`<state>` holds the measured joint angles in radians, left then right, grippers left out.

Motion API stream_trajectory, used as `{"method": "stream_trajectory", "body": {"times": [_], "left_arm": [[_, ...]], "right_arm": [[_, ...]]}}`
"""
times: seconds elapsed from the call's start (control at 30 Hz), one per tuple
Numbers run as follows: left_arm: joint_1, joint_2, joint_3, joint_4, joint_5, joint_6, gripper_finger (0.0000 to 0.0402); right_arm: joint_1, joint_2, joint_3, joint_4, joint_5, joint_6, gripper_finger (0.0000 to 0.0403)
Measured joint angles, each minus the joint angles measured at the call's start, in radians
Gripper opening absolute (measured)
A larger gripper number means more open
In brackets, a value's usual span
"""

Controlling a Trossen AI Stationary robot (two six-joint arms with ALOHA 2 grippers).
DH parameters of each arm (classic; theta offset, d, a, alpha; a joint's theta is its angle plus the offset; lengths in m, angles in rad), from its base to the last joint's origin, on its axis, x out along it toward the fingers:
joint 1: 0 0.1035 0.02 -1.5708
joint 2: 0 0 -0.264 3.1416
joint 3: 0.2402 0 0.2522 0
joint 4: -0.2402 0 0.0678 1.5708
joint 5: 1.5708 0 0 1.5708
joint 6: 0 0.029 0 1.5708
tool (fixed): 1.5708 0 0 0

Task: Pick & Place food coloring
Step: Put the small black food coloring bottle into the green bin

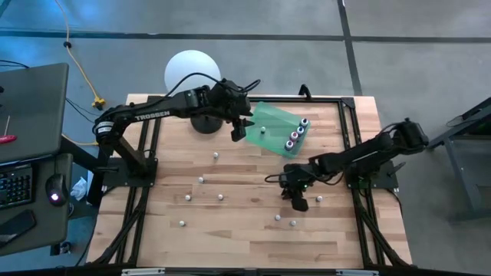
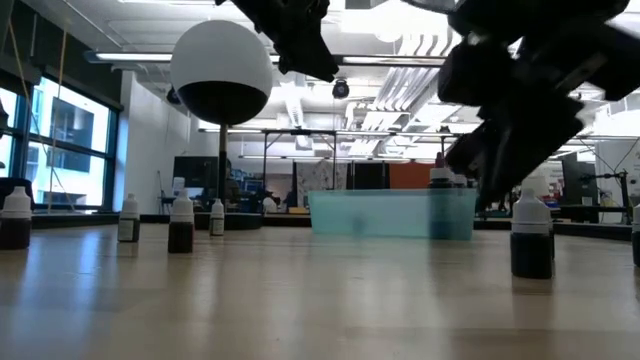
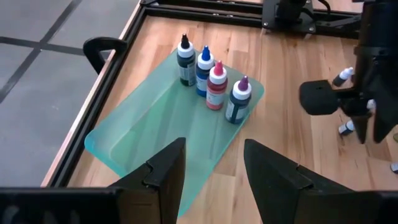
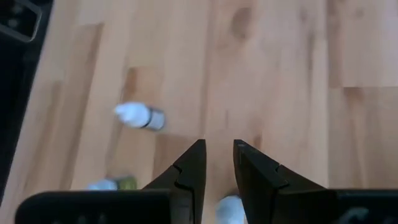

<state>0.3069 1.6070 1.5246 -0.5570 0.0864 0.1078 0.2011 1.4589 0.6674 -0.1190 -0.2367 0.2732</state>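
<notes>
Food coloring bottles [image 1: 296,136] line the tray's [image 1: 270,120] edge (left jaws open, empty; right jaws nearly closed, empty)

Two black jointed arms, the left arm [image 1: 153,113] lettered TROSSEN in white, with black cables trailing.

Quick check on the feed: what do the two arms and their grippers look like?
Both arms are dark, jointed links with black cables along them. The left arm carries white TROSSEN lettering. The left gripper and right gripper each have two black, angular, wedge-shaped fingers.
</notes>
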Motion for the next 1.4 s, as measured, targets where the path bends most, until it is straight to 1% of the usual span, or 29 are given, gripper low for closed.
{"method": "stream_trajectory", "body": {"times": [0.13, 0.27, 0.33, 0.5, 0.6, 0.8, 0.9, 1.0, 1.07, 1.13, 1.3, 1.4], "left_arm": [[0.0, 0.0, 0.0, 0.0, 0.0, 0.0, 0.016], [0.0, 0.0, 0.0, 0.0, 0.0, 0.0, 0.016], [0.0, 0.0, 0.0, 0.0, 0.0, 0.0, 0.016], [0.0, 0.0, 0.0, 0.0, 0.0, 0.0, 0.016], [0.0, 0.0, 0.0, 0.001, 0.0, 0.0, 0.016], [0.0, 0.0, 0.0, 0.001, 0.0, 0.0, 0.016], [0.0, 0.001, 0.0, 0.001, 0.0, 0.0, 0.016], [0.0, 0.001, 0.0, 0.001, 0.0, 0.0, 0.016], [0.0, 0.001, 0.0, 0.001, 0.0, 0.0, 0.016], [0.0, 0.001, 0.0, 0.001, 0.0, 0.0, 0.016], [0.0, 0.001, 0.0, 0.001, 0.0, 0.0, 0.016], [0.0, 0.001, 0.0, 0.001, 0.0, 0.0, 0.016]], "right_arm": [[0.039, -0.006, 0.0, -0.032, 0.019, -0.04, 0.0073], [0.07, -0.006, 0.0, -0.099, 0.127, -0.016, 0.0073], [0.079, -0.006, 0.0, -0.131, 0.165, -0.001, 0.0073], [0.083, -0.006, -0.001, -0.153, 0.179, 0.038, 0.0073], [0.082, -0.006, -0.001, -0.146, 0.214, 0.04, 0.0073], [0.065, -0.006, -0.001, -0.146, 0.202, 0.044, 0.0082], [0.068, -0.006, -0.001, -0.146, 0.189, 0.043, 0.0099], [0.068, -0.006, -0.001, -0.151, 0.139, 0.046, 0.0119], [0.068, -0.006, -0.001, -0.171, 0.125, 0.069, 0.0129], [0.068, -0.006, -0.001, -0.2, 0.134, 0.083, 0.0137], [0.068, -0.006, -0.001, -0.276, 0.217, 0.093, 0.0144], [0.068, -0.006, -0.001, -0.276, 0.219, 0.093, 0.014]]}}
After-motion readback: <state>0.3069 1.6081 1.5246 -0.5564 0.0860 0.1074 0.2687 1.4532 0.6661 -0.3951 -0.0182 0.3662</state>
